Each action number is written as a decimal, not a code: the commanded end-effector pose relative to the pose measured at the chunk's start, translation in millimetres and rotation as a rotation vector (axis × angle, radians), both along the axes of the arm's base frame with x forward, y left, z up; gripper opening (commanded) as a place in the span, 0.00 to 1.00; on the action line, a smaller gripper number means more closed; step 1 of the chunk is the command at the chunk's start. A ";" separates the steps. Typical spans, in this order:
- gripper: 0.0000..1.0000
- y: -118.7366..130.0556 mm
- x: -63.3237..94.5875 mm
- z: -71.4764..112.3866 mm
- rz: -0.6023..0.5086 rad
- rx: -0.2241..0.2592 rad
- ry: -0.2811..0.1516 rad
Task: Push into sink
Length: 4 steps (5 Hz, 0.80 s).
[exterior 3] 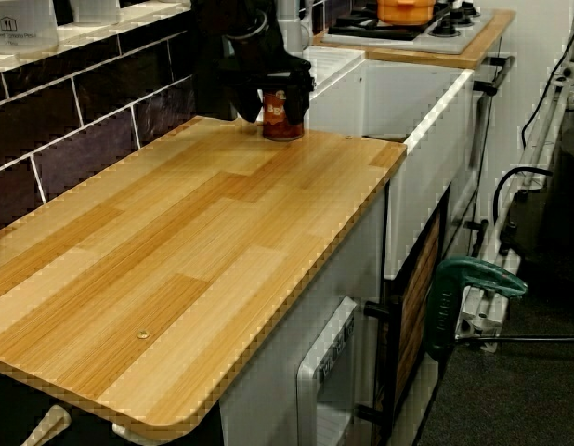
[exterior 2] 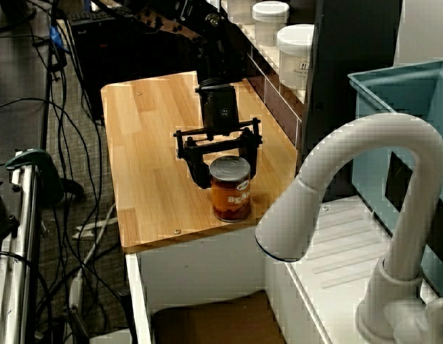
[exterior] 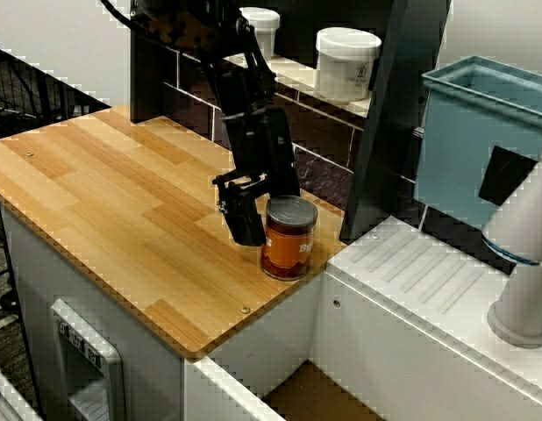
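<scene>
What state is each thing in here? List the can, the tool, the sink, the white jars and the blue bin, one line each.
can: upright on the wooden counter, near its edge by the sink, lid sealed.
tool: open, fingers spread just behind the can.
sink: brown floor bare where visible.
white jars: lids on, standing on the shelf.
blue bin: upright, open-topped; contents hidden.

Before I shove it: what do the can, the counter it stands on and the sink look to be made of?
Can: looks like metal, with a dull grey ridged lid and an orange-brown paper or printed label. Counter: wood or wood-look laminate, with light plank grain, a smooth satin sheen and small screw heads. Sink: plain matte white walls, likely plastic or painted board; its brown floor looks like cardboard, though little shows.
</scene>
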<state>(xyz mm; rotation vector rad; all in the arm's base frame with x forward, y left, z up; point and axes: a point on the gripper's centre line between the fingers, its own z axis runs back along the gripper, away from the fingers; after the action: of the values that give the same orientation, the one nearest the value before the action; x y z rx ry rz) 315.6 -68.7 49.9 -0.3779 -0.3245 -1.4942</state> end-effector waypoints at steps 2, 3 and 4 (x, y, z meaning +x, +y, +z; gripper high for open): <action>1.00 -20.5 -11.0 20.0 -0.026 0.005 -0.065; 1.00 -29.3 -16.4 14.2 -0.025 0.012 -0.056; 1.00 -42.2 -22.9 9.0 -0.015 0.014 -0.055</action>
<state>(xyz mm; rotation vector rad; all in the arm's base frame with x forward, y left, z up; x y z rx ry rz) 286.2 -109.6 38.0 -0.3691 -0.2974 -1.5003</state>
